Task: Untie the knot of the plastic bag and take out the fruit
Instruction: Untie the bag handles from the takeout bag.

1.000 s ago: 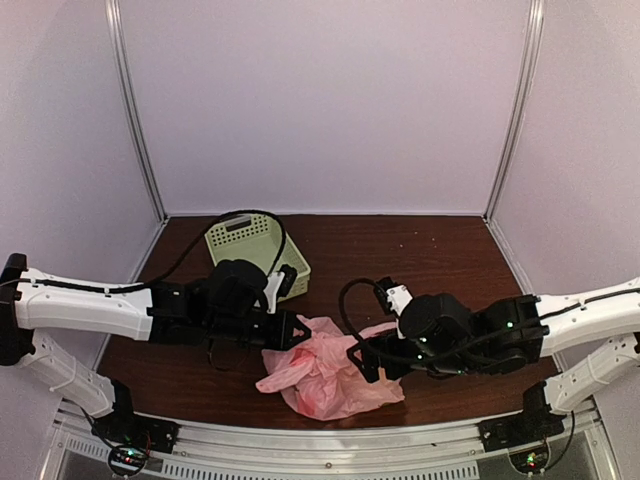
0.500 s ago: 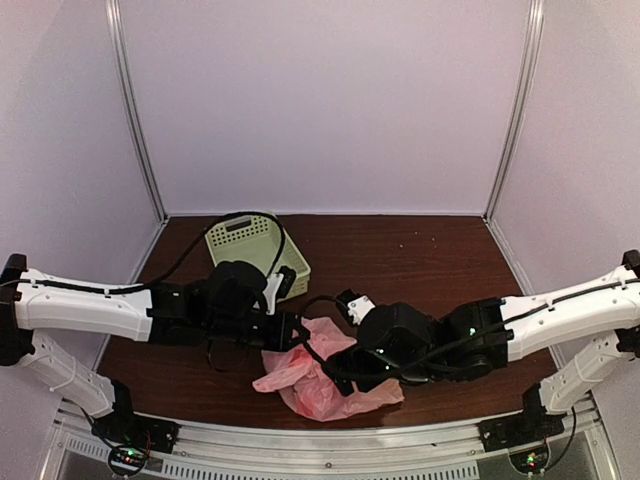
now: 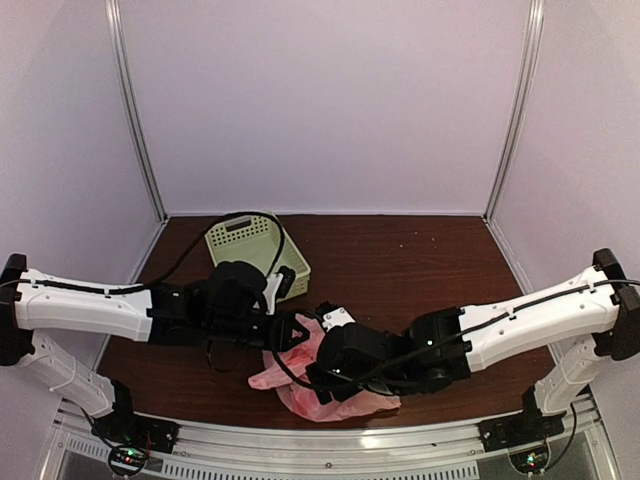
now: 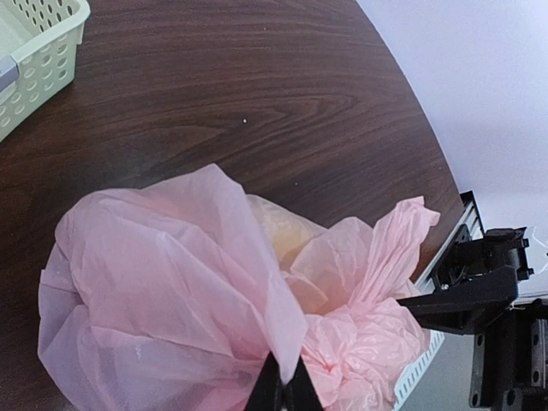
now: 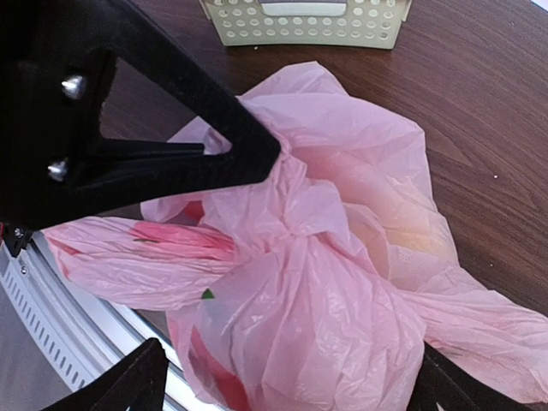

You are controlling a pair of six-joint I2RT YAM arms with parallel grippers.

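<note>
On table nr front edge, L pincer nips plastic bag film; R pincer gapes wide astride it.

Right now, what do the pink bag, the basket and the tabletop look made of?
The plastic bag looks like thin plastic film: translucent, with a slight sheen, creased into sharp folds, and red and yellow shapes show through. The basket looks like rigid moulded plastic, pale green and matte, with rows of holes. The table is smooth dark wood or wood-look laminate; grain shows, but I cannot tell which.
</note>
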